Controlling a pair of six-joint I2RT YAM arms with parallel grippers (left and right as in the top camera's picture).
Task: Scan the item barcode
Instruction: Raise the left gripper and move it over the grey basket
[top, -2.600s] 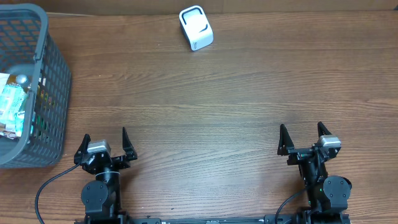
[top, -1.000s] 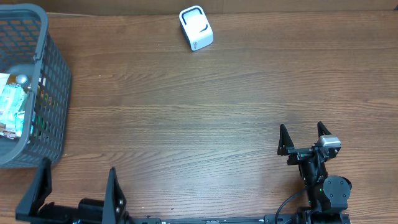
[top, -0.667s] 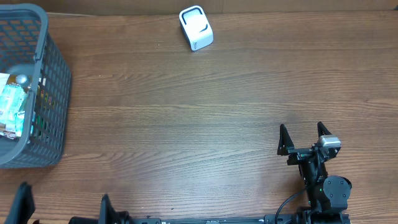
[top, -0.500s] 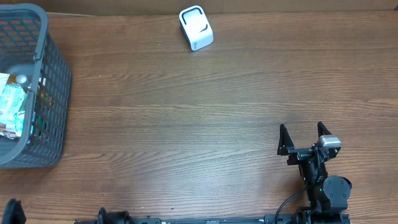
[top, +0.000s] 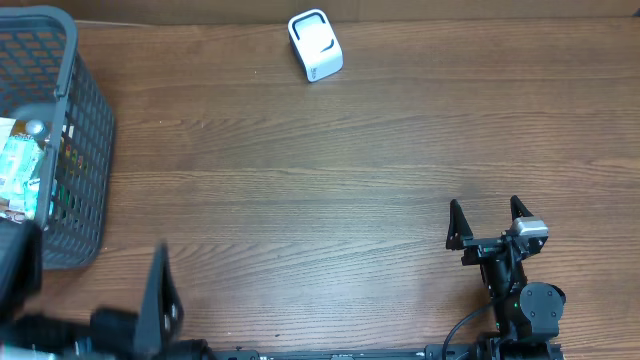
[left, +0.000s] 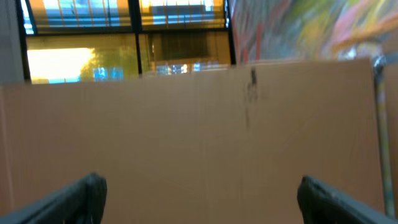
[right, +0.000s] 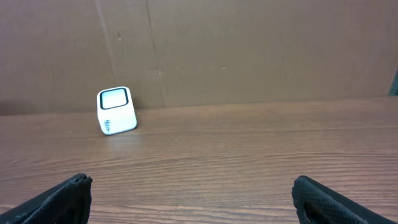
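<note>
Step in hand, as judged: fetching an item. The left gripper (top: 90, 270) hung at the basket's (top: 90, 120) near corner, jaws wide and empty (blurred overhead). The right gripper (top: 484, 215), also wide and empty, sat well right of the basket. The packets (top: 18, 165) lay inside the basket. The scanner (top: 315, 45) stood well right of the basket. Best approach: descend straight down inside the basket wall and pinch the topmost packet.

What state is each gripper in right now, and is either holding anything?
Left gripper: open, holding nothing.
Right gripper: open, holding nothing.
</note>
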